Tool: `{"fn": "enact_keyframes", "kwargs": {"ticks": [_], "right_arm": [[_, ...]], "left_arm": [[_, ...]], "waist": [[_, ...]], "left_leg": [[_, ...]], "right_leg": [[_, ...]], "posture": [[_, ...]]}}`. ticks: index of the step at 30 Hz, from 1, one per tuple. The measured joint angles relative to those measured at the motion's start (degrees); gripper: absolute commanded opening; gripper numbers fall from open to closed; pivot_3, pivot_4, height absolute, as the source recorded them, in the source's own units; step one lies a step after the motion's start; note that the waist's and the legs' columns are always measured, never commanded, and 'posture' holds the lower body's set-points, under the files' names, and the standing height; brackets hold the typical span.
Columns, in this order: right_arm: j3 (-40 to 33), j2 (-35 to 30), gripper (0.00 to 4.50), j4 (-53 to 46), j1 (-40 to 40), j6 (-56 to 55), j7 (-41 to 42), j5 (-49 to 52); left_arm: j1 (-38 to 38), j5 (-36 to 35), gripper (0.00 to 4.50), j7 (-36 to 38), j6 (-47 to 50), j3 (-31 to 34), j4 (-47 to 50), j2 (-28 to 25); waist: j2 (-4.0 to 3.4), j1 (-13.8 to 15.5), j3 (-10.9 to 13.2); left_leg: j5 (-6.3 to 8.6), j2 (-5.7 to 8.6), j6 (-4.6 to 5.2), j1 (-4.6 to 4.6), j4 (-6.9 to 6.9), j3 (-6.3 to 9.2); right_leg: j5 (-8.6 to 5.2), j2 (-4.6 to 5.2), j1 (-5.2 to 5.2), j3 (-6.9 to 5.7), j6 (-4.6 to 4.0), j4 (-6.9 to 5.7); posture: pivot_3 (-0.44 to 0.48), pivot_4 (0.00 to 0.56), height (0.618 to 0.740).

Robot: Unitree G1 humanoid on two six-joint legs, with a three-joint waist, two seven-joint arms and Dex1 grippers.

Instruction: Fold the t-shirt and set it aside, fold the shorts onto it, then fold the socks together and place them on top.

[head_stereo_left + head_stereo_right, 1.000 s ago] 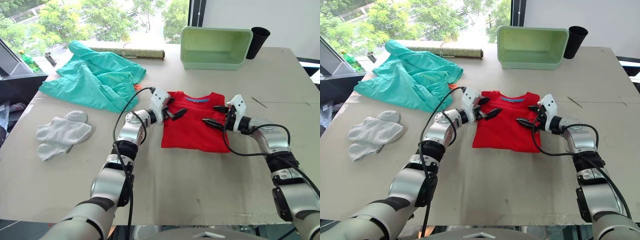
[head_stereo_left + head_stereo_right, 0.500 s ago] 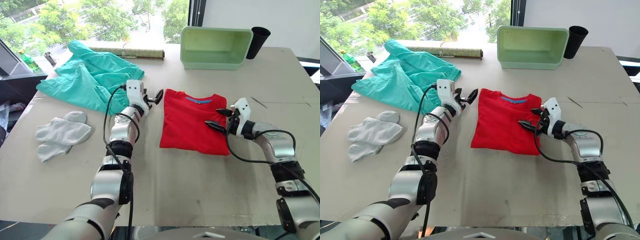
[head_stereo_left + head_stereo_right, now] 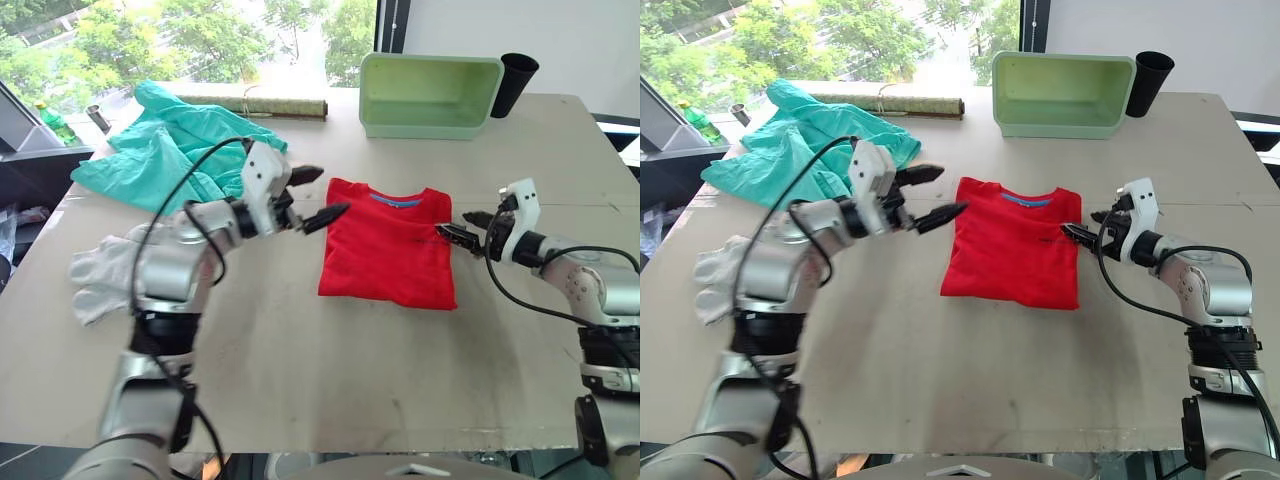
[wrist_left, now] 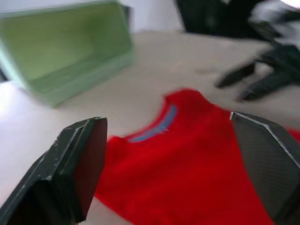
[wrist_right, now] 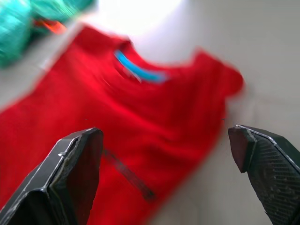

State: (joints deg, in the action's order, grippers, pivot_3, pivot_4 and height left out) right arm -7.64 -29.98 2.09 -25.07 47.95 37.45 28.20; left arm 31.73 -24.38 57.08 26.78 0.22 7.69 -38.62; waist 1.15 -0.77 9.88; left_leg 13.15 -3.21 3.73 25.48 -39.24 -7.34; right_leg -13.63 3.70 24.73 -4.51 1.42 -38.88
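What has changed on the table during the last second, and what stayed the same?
Both grippers, open, drew back off the t-shirt: the left gripper to its left edge, the right gripper to its right edge. The folded t-shirt, the shorts and the socks stayed in place.

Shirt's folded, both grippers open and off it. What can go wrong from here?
The left gripper hangs raised beside the t-shirt; a low swing toward the shorts might snag its edge and undo the fold. The right gripper sits at the opposite edge, same risk. The socks lie near the table edge and could get brushed off.
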Motion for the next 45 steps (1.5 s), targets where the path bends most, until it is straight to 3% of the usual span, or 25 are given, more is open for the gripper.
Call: {"fn": "enact_keyframes", "kwargs": {"ticks": [7,10,15,18,19,26,31,32,36,45], "right_arm": [[3.4,2.8,4.5,-1.1,-1.1,2.4,-4.2,-2.2],[6.3,2.7,3.81,-1.1,-1.2,-0.2,-4.4,-5.5],[14.5,-0.2,1.66,0.1,-1.2,-10.4,-2.9,-14.3],[15.7,-0.2,0.19,0.4,-1.0,-12.9,-2.1,-15.3],[15.7,-0.2,0.08,0.4,-0.7,-13.3,-2.0,-15.4],[11.4,-1.0,0.08,0.5,0.6,-11.6,-0.6,-12.9],[5.4,-11.5,0.08,2.9,4.7,-12.4,4.5,-11.6],[3.7,-16.7,0.08,5.7,6.4,-14.4,6.7,-12.2],[0.7,-25.1,0.08,17.0,7.6,-22.4,10.2,-15.5],[4.8,-31.5,0.08,49.0,-4.0,-50.1,13.1,-27.4]], "left_arm": [[-2.8,-2.5,4.48,9.5,4.0,0.5,7.2,-13.8],[-3.5,-3.6,4.5,10.3,5.4,1.1,8.9,-15.0],[-3.4,-5.9,4.5,9.7,8.4,1.6,13.7,-16.2],[-3.3,-7.0,4.5,8.6,9.9,1.6,14.9,-16.2],[-3.2,-7.3,4.5,8.3,10.4,1.7,15.0,-16.2],[0.0,-11.4,4.5,6.0,12.9,2.2,16.3,-13.2],[2.6,-19.6,4.5,3.8,17.2,5.1,19.0,-11.3],[2.9,-21.4,4.5,3.1,18.3,6.0,19.6,-11.1],[3.0,-24.3,4.5,2.0,19.4,6.3,20.6,-10.9],[1.7,-25.3,4.5,2.9,18.9,5.7,21.4,-11.7]], "waist": [[-0.02,-0.1,0.0],[0.04,-0.2,-0.1],[0.08,-0.2,-0.1],[0.15,-0.1,-0.1],[0.15,-0.1,-0.1],[0.14,0.8,-0.1],[0.05,1.9,0.0],[0.03,1.9,0.0],[0.01,1.2,0.0],[-0.24,-0.3,0.1]], "left_leg": [[0.0,0.0,0.0,-0.05,0.01,-0.02],[0.0,-0.01,0.0,-0.05,0.0,-0.02],[0.0,-0.01,0.0,-0.17,0.02,-0.06],[0.01,-0.02,-0.01,-0.57,0.05,-0.1],[0.02,-0.02,0.0,-0.8,0.08,-0.1],[0.03,0.08,-0.01,-0.75,0.08,0.01],[0.13,0.21,0.18,-0.67,0.14,-0.01],[0.15,0.25,0.22,-0.68,0.15,-0.02],[0.16,0.2,0.24,-0.76,0.17,-0.09],[0.13,0.1,0.18,-0.88,0.2,-0.21]], "right_leg": [[-0.01,-0.04,-0.01,0.11,0.01,0.04],[-0.02,-0.06,-0.01,0.13,0.01,0.04],[-0.03,-0.09,-0.07,0.22,0.01,0.04],[-0.07,-0.08,-0.46,0.25,0.07,0.06],[-0.16,-0.06,-0.69,0.24,0.19,0.11],[-0.15,0.31,-0.78,0.3,-0.19,0.17],[-0.11,0.27,-0.82,0.28,0.13,0.38],[-0.13,0.28,-0.83,0.3,0.17,0.41],[-0.13,0.16,-0.91,0.39,0.21,0.55],[-0.19,-0.05,-0.91,0.62,0.29,0.54]], "posture": [[0.0,0.15,0.74],[0.0,0.15,0.74],[0.0,0.15,0.74],[0.0,0.15,0.74],[0.0,0.15,0.74],[0.0,0.15,0.74],[0.0,0.15,0.74],[0.0,0.15,0.74],[0.0,0.15,0.74],[0.0,0.15,0.74]]}}
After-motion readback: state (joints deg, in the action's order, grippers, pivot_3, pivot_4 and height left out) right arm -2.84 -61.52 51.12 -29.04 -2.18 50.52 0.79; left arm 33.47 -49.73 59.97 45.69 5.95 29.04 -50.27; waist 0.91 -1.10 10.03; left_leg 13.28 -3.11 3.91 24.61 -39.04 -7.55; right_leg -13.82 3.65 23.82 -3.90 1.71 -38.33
